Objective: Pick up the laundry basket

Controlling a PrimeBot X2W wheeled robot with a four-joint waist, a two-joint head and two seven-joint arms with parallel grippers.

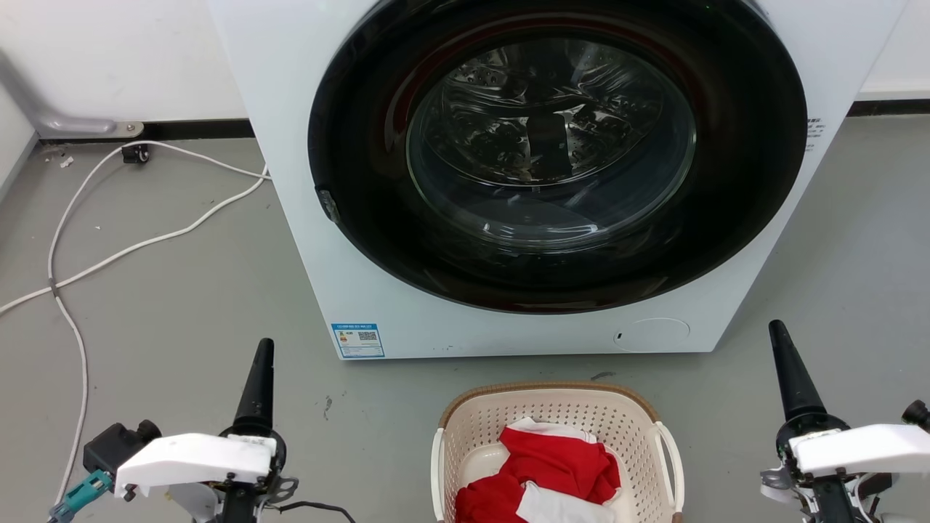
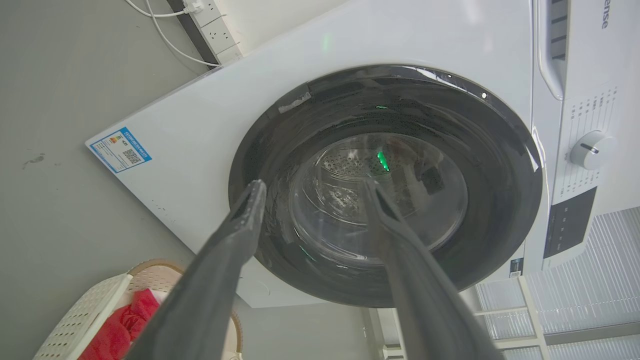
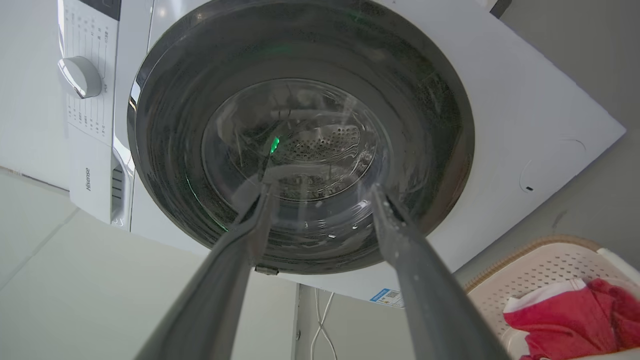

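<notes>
The laundry basket (image 1: 554, 388) stands on the grey floor at the bottom centre of the head view, just in front of the washer. It is cream and perforated, with a brown rim and white loop handles at each side. My left gripper (image 1: 266, 345) is to its left and my right gripper (image 1: 776, 328) to its right, both apart from it and pointing at the washer. In the left wrist view the left gripper (image 2: 314, 186) is open, with the basket (image 2: 85, 315) at lower left. The right gripper (image 3: 320, 189) is open too, with the basket (image 3: 545, 270) at lower right.
Red and white cloth (image 1: 552, 465) lies in the basket. The white washer (image 1: 349, 276) with its dark round door (image 1: 726, 181) shut stands close behind the basket. A white cable (image 1: 145, 243) snakes over the floor at left, and a power strip (image 2: 215, 30) lies by the wall.
</notes>
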